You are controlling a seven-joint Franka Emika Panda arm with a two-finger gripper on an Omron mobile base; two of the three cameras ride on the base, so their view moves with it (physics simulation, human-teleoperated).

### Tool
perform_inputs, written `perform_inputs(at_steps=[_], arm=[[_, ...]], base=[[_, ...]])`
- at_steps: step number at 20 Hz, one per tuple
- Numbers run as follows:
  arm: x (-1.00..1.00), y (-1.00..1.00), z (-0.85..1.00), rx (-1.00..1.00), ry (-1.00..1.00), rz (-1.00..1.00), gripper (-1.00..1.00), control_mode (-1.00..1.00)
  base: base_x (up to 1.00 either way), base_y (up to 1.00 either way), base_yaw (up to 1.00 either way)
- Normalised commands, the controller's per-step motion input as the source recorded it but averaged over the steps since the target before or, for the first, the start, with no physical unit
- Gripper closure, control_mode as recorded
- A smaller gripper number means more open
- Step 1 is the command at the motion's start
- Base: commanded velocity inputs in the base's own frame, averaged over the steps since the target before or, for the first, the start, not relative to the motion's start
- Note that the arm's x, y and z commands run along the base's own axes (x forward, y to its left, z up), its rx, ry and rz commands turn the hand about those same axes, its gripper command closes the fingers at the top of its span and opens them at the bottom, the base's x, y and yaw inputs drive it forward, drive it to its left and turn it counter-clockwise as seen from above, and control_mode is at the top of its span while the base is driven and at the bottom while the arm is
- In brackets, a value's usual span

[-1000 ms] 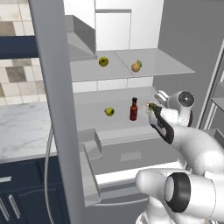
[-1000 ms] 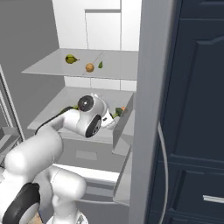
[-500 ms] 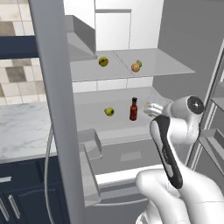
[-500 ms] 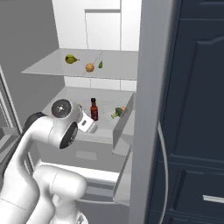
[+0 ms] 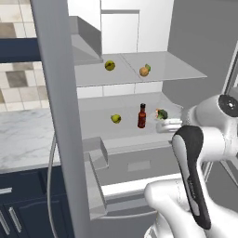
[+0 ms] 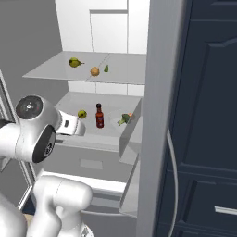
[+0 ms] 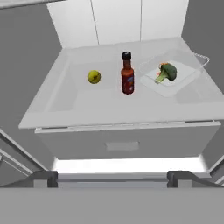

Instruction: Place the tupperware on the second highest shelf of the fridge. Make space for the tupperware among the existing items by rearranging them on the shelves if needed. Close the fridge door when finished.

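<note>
- Open fridge (image 5: 195,37), pale shelves
- Tupperware (image 7: 173,75) sits on the lower shelf (image 7: 109,109), beside the red bottle (image 7: 127,74)
- Gripper (image 7: 111,177) released, well back from the shelf

Open shelf front (image 7: 122,114) — bottle (image 7: 127,74) mid-shelf

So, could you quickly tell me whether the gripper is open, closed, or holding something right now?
Gripper: open, holding nothing; the translucent-white rectangular tupperware sits apart on the pale grey shelf.
</note>
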Motion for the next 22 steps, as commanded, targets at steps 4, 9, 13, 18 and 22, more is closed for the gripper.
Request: perform_inputs(at_steps=[4, 9, 13, 18, 22], arm=[[-0.64, 0.0, 0.25, -0.1, 0.0, 0.19, -1.0, -1.0], [-0.18, 0.0, 0.08, -0.05, 0.0, 0.06, -1.0, -1.0], [0.0, 0.0, 0.17, -0.07, 0.01, 0.0, -1.0, -1.0], [0.0, 0.0, 0.01, -0.02, 0.0, 0.0, -1.0, 1.0], [0.0, 0.0, 0.0, 0.0, 0.0, 0.0, -1.0, 1.0]], base=[[0.0, 0.0, 0.0], [0.0, 0.0, 0.0], [0.0, 0.0, 0.0], [-0.16, 0.0, 0.0], [-0.59, 0.0, 0.0]])
